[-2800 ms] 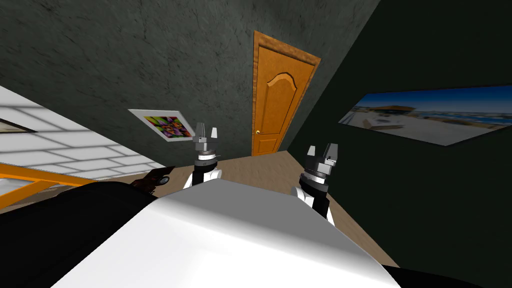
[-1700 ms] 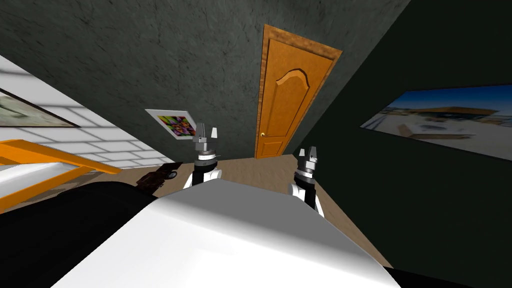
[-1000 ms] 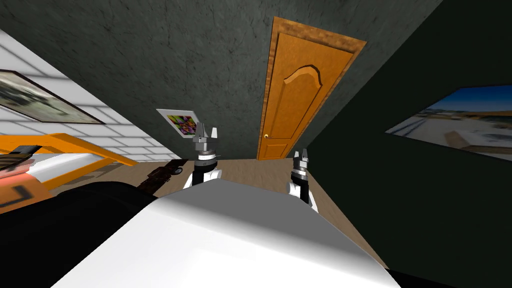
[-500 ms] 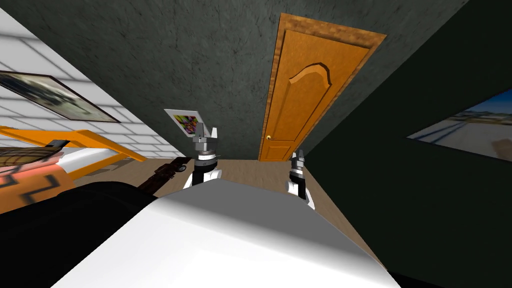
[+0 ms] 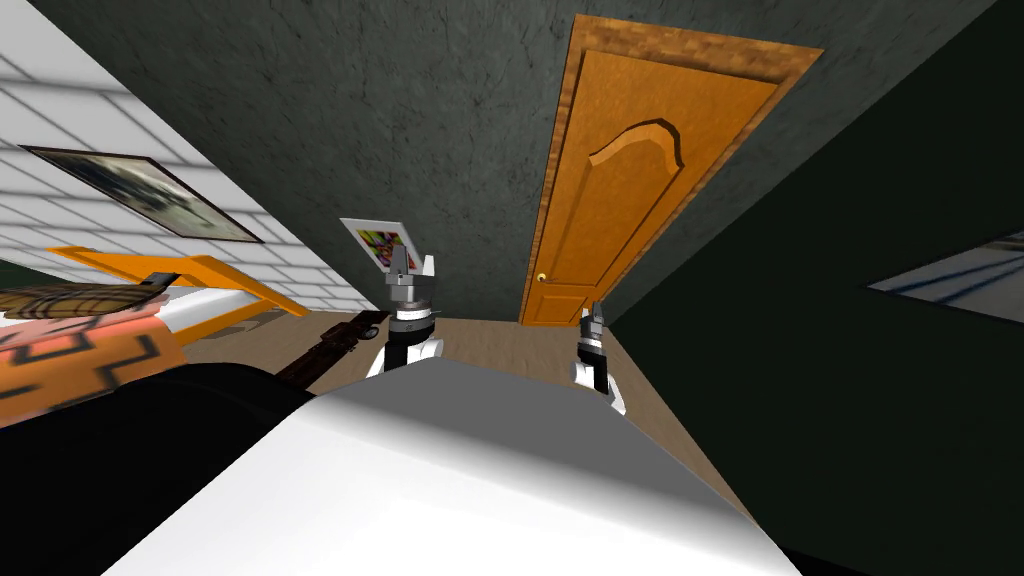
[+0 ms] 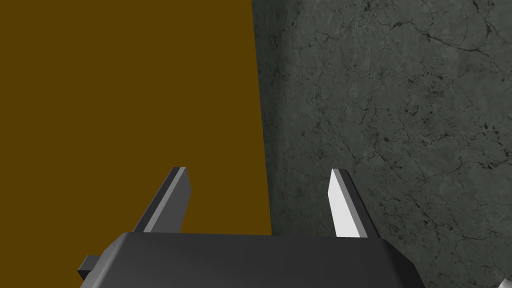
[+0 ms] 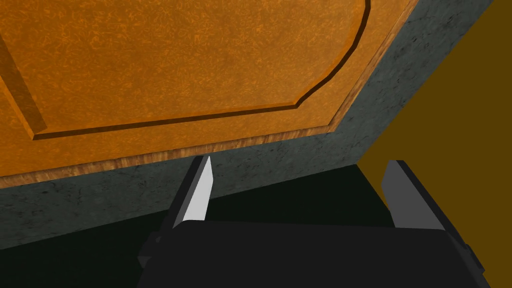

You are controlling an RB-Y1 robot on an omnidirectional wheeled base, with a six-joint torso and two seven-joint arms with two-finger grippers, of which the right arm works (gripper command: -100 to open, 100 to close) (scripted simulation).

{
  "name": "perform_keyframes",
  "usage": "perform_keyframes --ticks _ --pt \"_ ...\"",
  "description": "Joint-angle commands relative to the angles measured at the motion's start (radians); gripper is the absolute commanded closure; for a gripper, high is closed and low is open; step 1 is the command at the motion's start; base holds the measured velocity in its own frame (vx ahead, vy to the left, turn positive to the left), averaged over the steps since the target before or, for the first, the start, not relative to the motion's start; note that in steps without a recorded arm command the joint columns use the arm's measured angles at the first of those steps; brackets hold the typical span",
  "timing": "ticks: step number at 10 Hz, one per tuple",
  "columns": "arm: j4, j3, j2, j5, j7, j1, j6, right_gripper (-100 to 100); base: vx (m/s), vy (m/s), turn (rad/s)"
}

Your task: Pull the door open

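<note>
Home bedroom, orange-framed bed [image 5: 205, 277] with patterned blanket [image 5: 70, 350], framed picture [image 5: 150, 195], panelled door [image 5: 640, 170]

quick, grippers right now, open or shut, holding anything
Left gripper: open, holding nothing.
Right gripper: open, holding nothing.

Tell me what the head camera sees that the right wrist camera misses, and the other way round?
Head view's extras: the door's small knob, the left claw, a colourful picture on the wall, an orange bed frame and the wooden floor. Right wrist view's extras: a close look at the curved groove in the door panel, and a flat brown surface beside the wall. Both share the orange door, the dark grey wall and the right claw, which is open.
</note>
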Motion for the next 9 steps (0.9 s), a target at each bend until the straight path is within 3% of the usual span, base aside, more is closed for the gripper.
perform_keyframes --ticks 1,2,4,5,7,8,9 --pt "0.050 -0.003 -0.006 -0.003 -0.003 -0.021 -0.002 -100 0.052 -0.015 0.098" --pt "0.054 -0.003 -0.006 -0.003 -0.003 -0.021 -0.002 -100 0.039 -0.015 0.063" --pt "0.125 -0.009 -0.018 -0.009 -0.010 -0.057 -0.007 -100 0.075 -0.011 0.139" --pt "0.140 -0.009 -0.018 -0.009 -0.010 -0.057 -0.007 -100 0.070 -0.018 0.065" --pt "0.207 -0.015 -0.029 -0.014 -0.017 -0.094 -0.012 -100 0.052 -0.018 0.123" --pt "0.226 -0.015 -0.029 -0.014 -0.017 -0.094 -0.012 -100 0.054 -0.017 0.085" --pt "0.270 -0.018 -0.035 -0.017 -0.020 -0.112 -0.014 -100 0.055 -0.012 0.114"
